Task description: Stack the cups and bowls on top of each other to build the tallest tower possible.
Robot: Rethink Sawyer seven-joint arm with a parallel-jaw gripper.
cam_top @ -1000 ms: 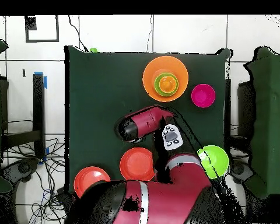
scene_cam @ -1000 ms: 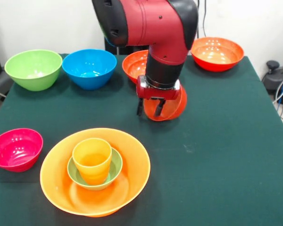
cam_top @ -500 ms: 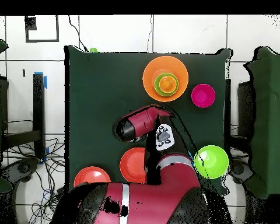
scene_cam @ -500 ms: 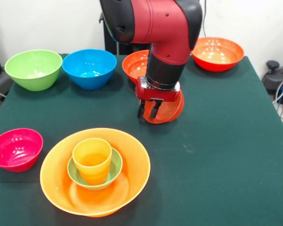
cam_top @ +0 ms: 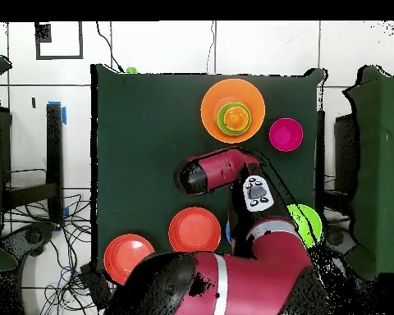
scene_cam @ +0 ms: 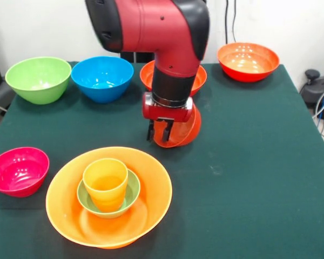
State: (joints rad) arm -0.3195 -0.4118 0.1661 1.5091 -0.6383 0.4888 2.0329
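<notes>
My gripper [scene_cam: 159, 131] is partly open at the rim of a small red-orange bowl [scene_cam: 181, 129], which rests tilted on the table. The tower stands nearer the front and to the left of it. It is made of the largest orange bowl [scene_cam: 151, 186] [cam_top: 213, 111], a small green bowl [scene_cam: 132, 189] inside it, and an orange cup [scene_cam: 105, 182] [cam_top: 233, 117] upright in the green bowl. In the overhead view the arm [cam_top: 217, 172] hides the gripper and that bowl.
A pink bowl [scene_cam: 18, 170] [cam_top: 286, 134] sits left of the tower. At the back stand a green bowl [scene_cam: 38, 79], a blue bowl [scene_cam: 102, 78], a red-orange bowl [scene_cam: 150, 75] behind the arm and another [scene_cam: 248, 61] at the right. A small green thing [cam_top: 131, 70] sits at the table's edge.
The arm has moved the small red-orange bowl to the left and a little nearer the tower. The other bowls on the table have not moved.
</notes>
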